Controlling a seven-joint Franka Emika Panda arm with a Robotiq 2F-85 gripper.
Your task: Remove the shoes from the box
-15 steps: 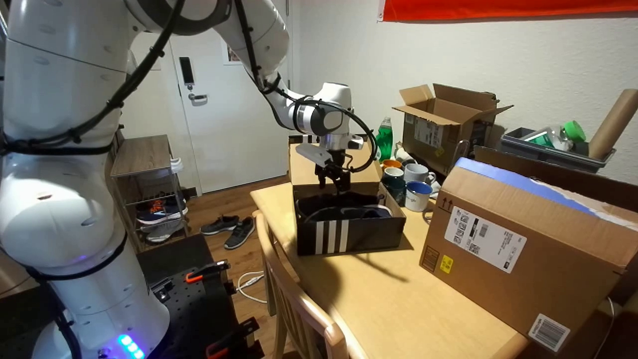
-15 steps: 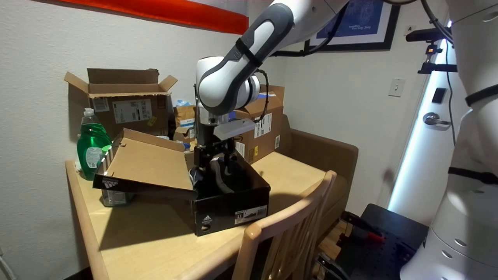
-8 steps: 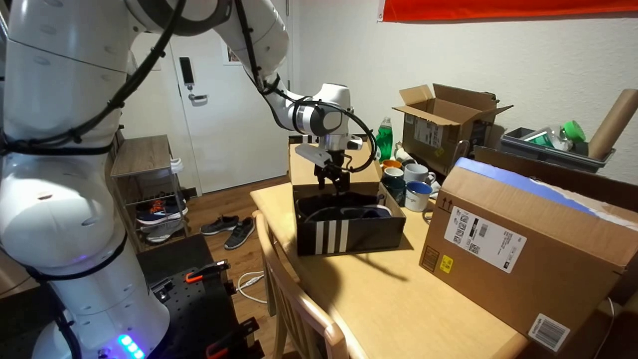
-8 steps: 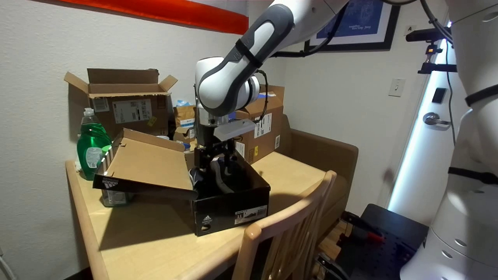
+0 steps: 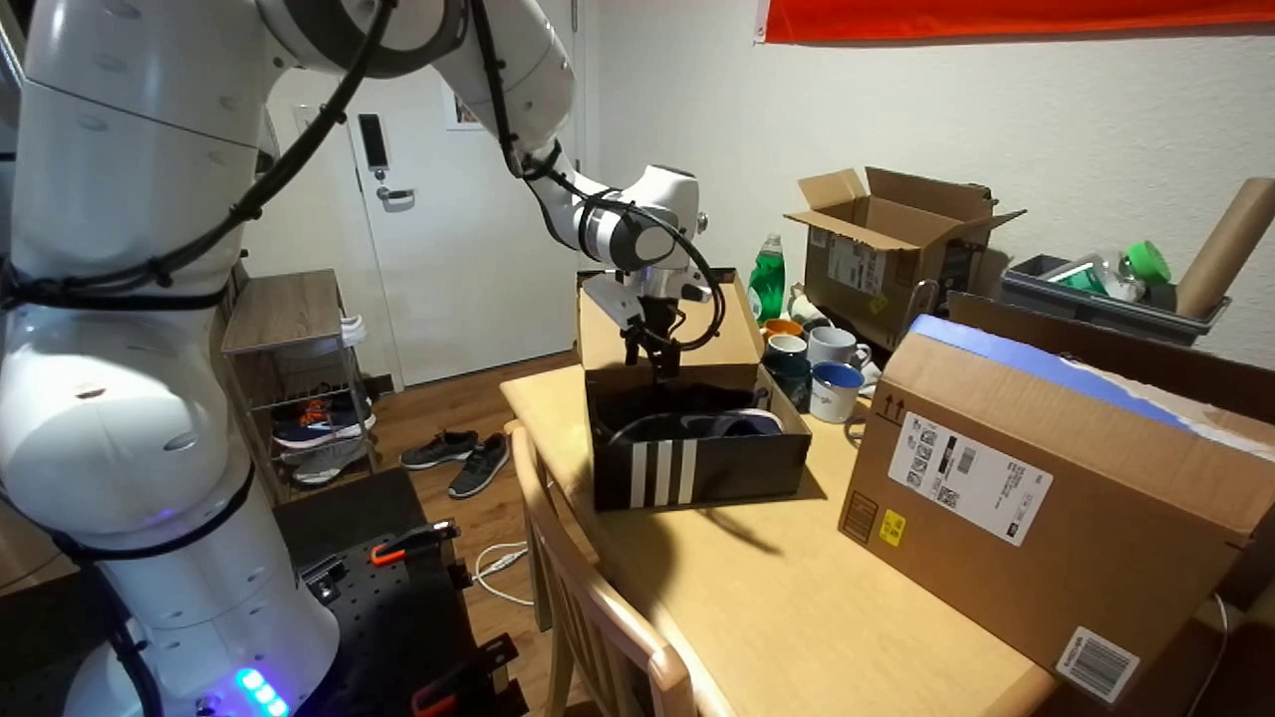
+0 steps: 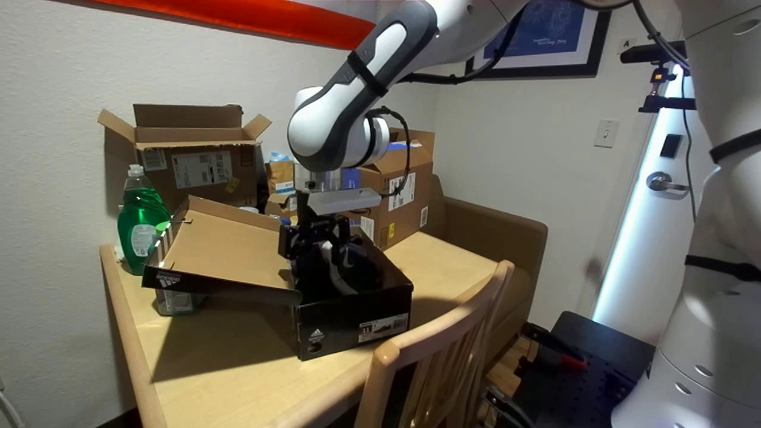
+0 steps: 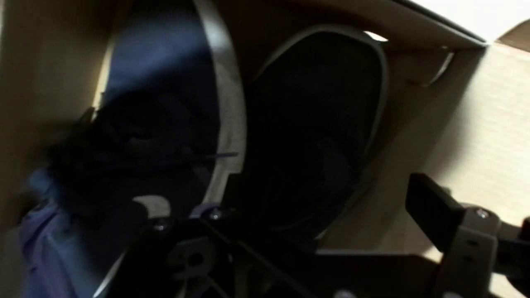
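Pincer (image 7: 325, 190) is spread wide at the shoes (image 7: 232, 120), which lie longways in the box (image 5: 742, 468); I cannot tell toe from heel. Both run from the table (image 5: 797, 597) edge by the chair (image 6: 447, 315) toward the wall edge. Its lid (image 6: 232, 246) tips back. Farther, mugs (image 5: 835, 393) and a big carton (image 5: 1081, 498) crowd that edge, with green soap (image 6: 140, 211) at a corner.

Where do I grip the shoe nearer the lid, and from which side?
From straight above, across the middle of the lid-side shoe: it lies lengthwise beside the other shoe, so its width probably suits best, and the open jaws seem to flank it. Perhaps shift away from the lid first; the jaw there seems above the edge of the box.
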